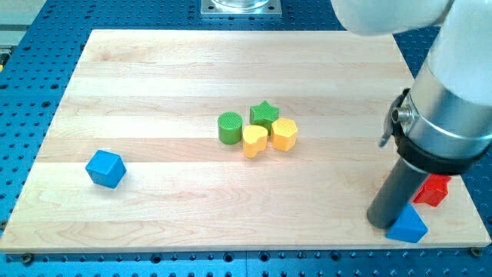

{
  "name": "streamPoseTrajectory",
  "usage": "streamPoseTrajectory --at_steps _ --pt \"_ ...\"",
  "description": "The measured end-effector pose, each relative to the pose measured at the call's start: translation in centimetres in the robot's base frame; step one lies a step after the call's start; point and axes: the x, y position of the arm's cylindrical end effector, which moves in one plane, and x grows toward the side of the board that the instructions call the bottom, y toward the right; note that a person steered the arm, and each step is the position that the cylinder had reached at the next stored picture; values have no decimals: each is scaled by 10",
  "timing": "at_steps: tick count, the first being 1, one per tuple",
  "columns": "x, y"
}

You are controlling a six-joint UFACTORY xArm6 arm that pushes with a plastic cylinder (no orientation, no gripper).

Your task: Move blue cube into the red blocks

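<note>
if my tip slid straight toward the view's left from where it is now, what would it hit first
Probably nothing: my tip sits low, and the blue cube lies higher up, so the wooden board looks free along that line, though depth is uncertain.

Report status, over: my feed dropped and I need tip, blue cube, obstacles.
My tip: low at the view's lower right. Blue cube at the view's left, untouched. Red block far right, beside blue wedge-like block. Green-yellow cluster sits above the direct path.

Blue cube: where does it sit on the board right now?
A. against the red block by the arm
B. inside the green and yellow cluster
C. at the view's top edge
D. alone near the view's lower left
D: the blue cube sits by itself at the view's lower left, apart from the centre cluster and from the red block at the view's right.
</note>
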Motion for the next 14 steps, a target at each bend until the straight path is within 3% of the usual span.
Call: streamPoseTrajectory --at_steps 1,4,5,6,8,9,12,14 --pt "17 8" --pt "16 14" --pt "14 -9" --pt "14 -112" --pt "14 -385" --pt "5 -476" --pt "-89 -451" --pt "-59 -338"
